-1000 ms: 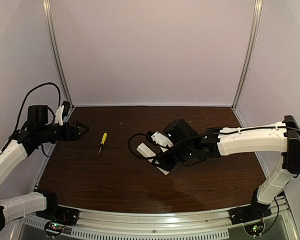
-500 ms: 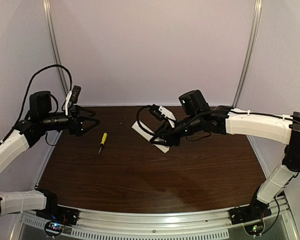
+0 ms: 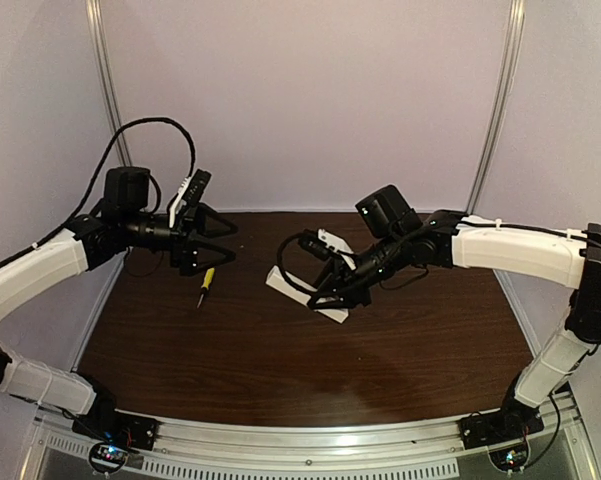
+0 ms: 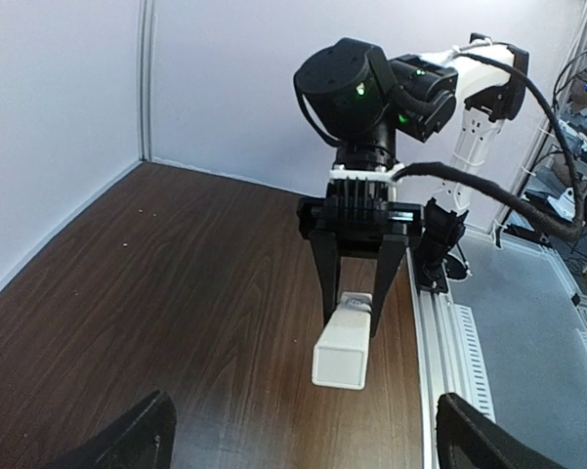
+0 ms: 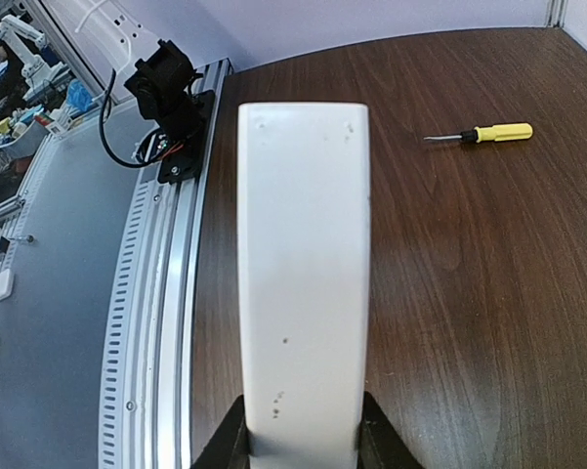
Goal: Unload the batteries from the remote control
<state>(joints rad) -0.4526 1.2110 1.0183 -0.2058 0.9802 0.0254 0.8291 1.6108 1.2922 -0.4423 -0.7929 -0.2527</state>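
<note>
Remote control [image 5: 303,283] is clamped at one end in the right gripper [image 5: 301,445], lifted clear of the table [image 3: 280,360] and held roughly level, its free end pointed away from the gripper toward the left arm. In the right wrist view the white bar fills the frame straight ahead of the fingers; the face shown is plain, no open compartment visible on it. In the left wrist view the end of the bar is seen head-on between the right fingers. Left gripper [image 3: 212,240] is spread wide, empty, hovering above the table and facing the bar, well apart from it. Yellow-handled screwdriver [image 3: 207,283] lies on the table just below and beyond the left gripper, untouched. Batteries are not visible in any view; whether they sit inside the remote cannot be told. Judged progress: early, remote picked up and presented, cover not seen removed, batteries yet to be taken out.
</note>
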